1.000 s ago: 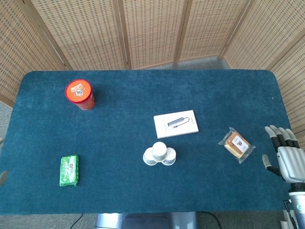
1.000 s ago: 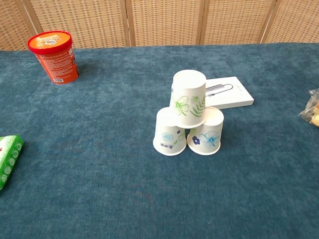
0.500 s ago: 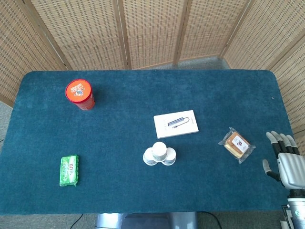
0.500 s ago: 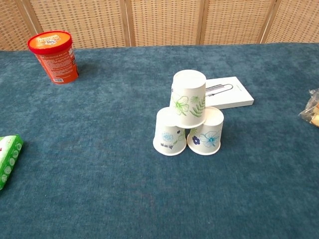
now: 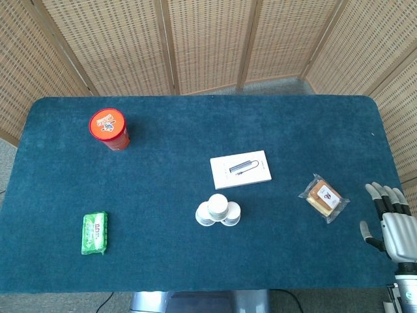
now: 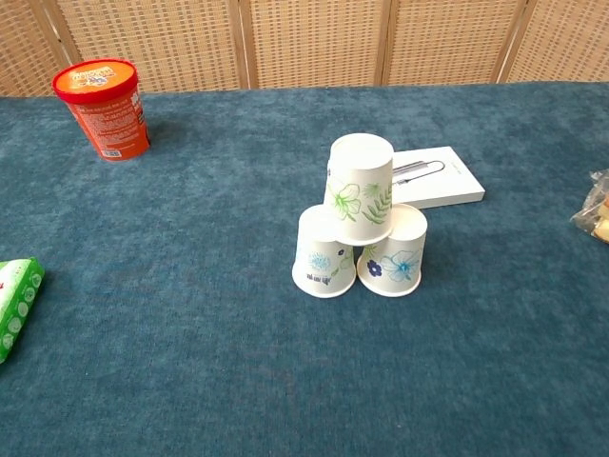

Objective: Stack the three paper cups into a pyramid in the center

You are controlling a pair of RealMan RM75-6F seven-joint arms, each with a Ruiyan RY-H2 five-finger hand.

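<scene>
Head view. The counter [image 5: 195,130] carries a dark blue cloth. The three paper cups [image 5: 218,212] stand clustered near its centre, all upside down: two side by side and touching, the third resting on top of them, seen from above as overlapping white discs. All other positions are given relative to this cluster. A white box [image 5: 240,169] with a grey item pictured on its lid lies just behind the cups, slightly to the right, apart from them. A red tub [image 5: 109,129] stands upright well to the left and further back. A green packet [image 5: 94,232] lies flat well to the left and slightly nearer the front edge. A clear-wrapped snack [image 5: 324,197] lies to the right, about level with the cups. The right hand [image 5: 394,222] is far to the right of the cups, beyond the snack, at the counter's right edge; its fingers [image 5: 384,195] are spread and straight, holding nothing. The left hand does not appear.

Chest view. The cup pyramid stands complete: a cup with a blue flower and lettering [image 6: 324,252] at lower left, a cup with a blue flower [image 6: 392,253] at lower right, touching, and a cup with green leaves [image 6: 360,188] upside down astride both. The white box lies directly behind, the red tub far back left, the green packet at the left frame edge, the snack at the right frame edge. Neither hand appears here.
</scene>
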